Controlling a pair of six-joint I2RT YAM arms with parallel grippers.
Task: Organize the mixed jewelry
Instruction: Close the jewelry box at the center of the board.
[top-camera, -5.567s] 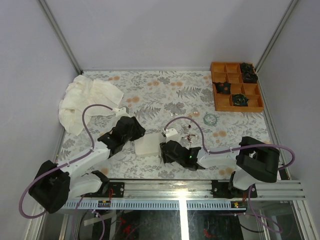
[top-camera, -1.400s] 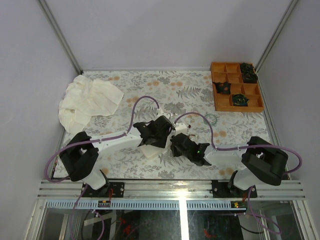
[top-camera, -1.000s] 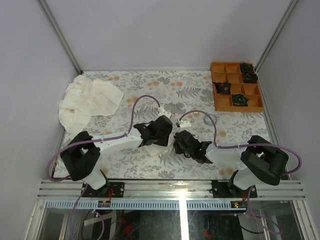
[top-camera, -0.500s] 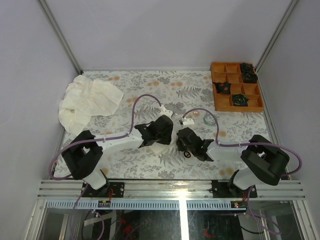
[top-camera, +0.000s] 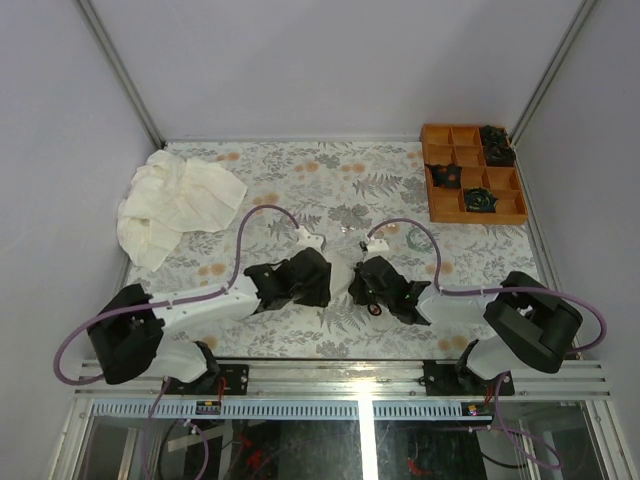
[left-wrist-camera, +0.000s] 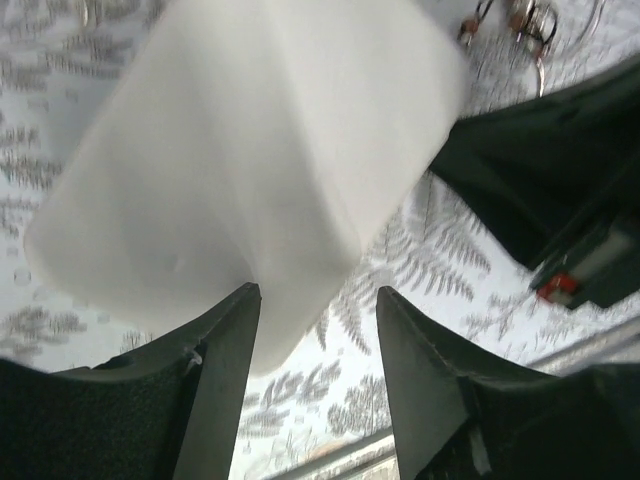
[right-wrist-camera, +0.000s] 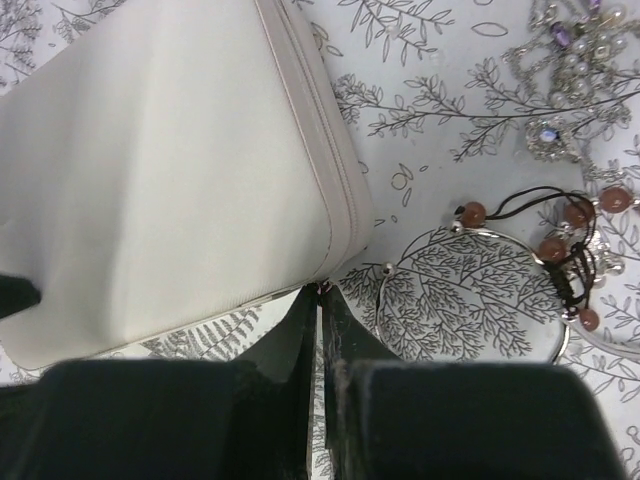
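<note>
The pale jewelry box (right-wrist-camera: 170, 170) lies on the fern-print cloth between my two grippers, mostly hidden under them from above (top-camera: 340, 271). My left gripper (left-wrist-camera: 318, 295) is open; the box's corner (left-wrist-camera: 250, 170) sits just beyond its fingertips, touching neither. My right gripper (right-wrist-camera: 320, 292) is shut, its tips against the box's lower corner at the zipper seam. I cannot tell whether the tiny glinting bit there is pinched. Beside it lies a thin silvery hoop (right-wrist-camera: 480, 300) with red-brown beads on a black cord. A pale beaded cluster (right-wrist-camera: 570, 60) lies farther off, and a teal bracelet (top-camera: 420, 238) behind the right arm.
An orange compartment tray (top-camera: 472, 175) with dark rosette-like items stands at the back right. A crumpled white cloth (top-camera: 175, 205) lies at the back left. The right arm's dark body (left-wrist-camera: 540, 190) is close to the left gripper.
My left gripper has widened its jaws and drawn back toward the near right, off the box. The right gripper has closed at the box's corner.
</note>
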